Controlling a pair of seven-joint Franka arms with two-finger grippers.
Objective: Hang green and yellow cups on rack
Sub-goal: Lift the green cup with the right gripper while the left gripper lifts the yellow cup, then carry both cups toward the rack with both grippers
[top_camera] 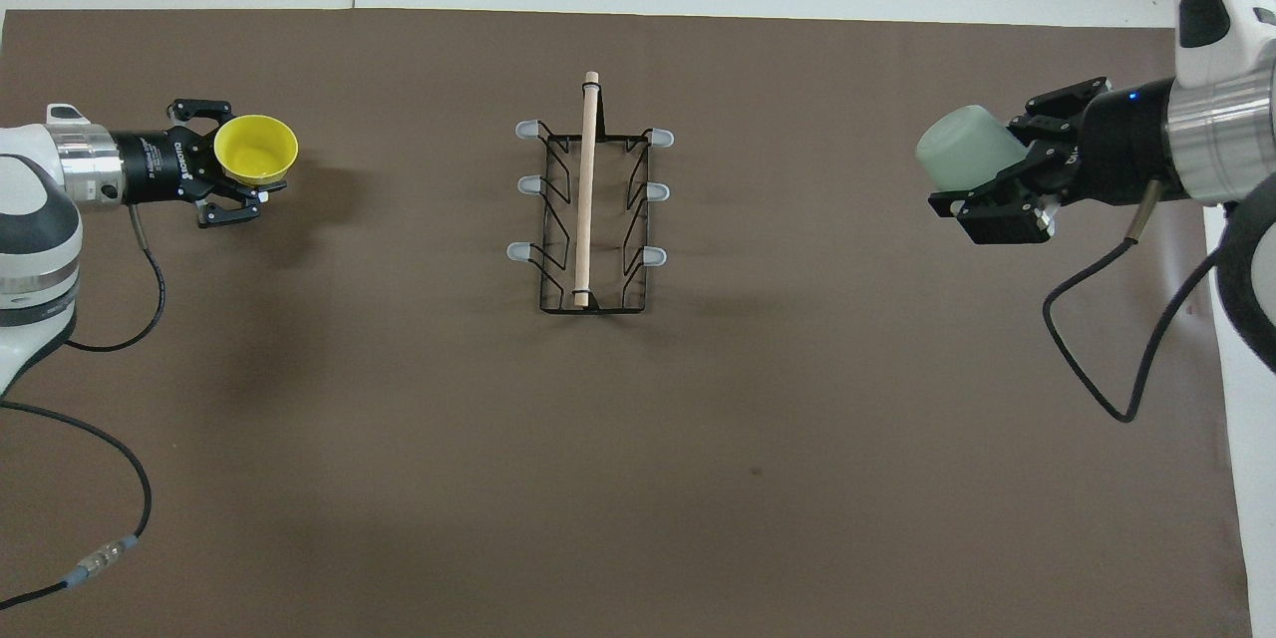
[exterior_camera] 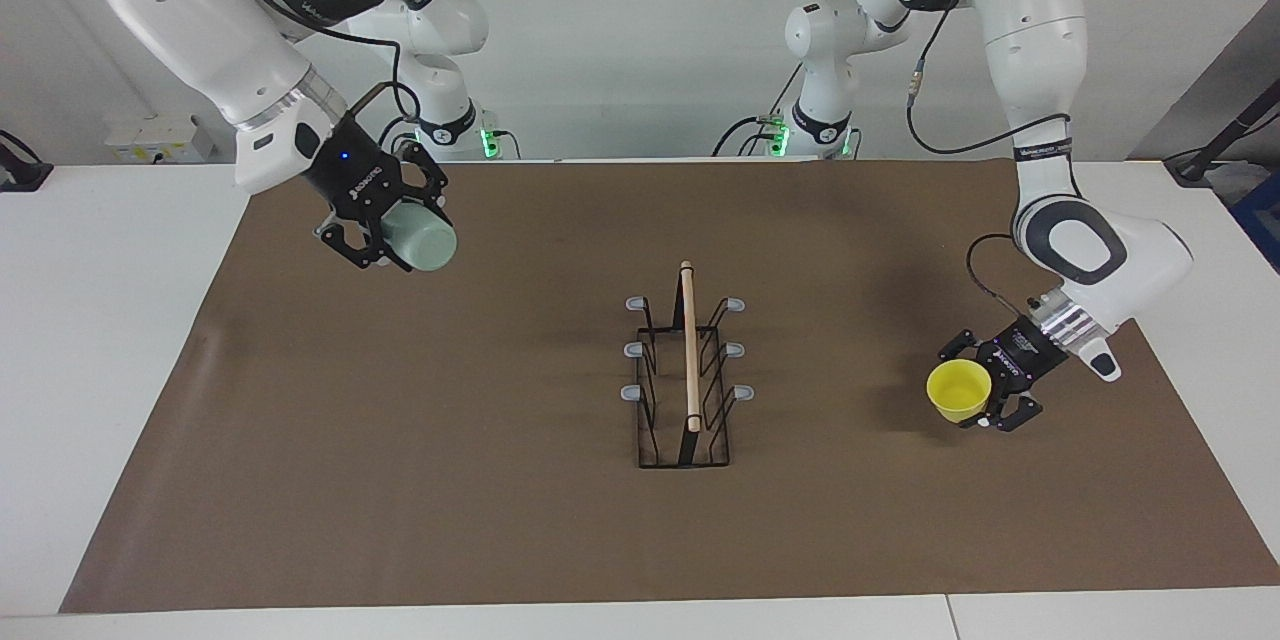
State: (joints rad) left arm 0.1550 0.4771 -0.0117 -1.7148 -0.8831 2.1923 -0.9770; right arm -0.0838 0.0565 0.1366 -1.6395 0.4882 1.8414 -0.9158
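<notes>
Both grippers clamped on cups, right (exterior_camera: 400, 235) holding green cup (exterior_camera: 422, 240), left (exterior_camera: 985, 390) holding yellow cup (exterior_camera: 958, 390), each lifted flanking the rack (exterior_camera: 686, 375) for prong approach.

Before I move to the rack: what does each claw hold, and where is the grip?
Left claw grips the yellow cup by its side wall; right claw grips the green cup likewise.

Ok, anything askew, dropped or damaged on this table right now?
Nothing stands out. The rack stands upright mid-mat, all six prongs bare. The left gripper is shut on the yellow cup, and the right gripper on the green cup, both held above the brown mat.
</notes>
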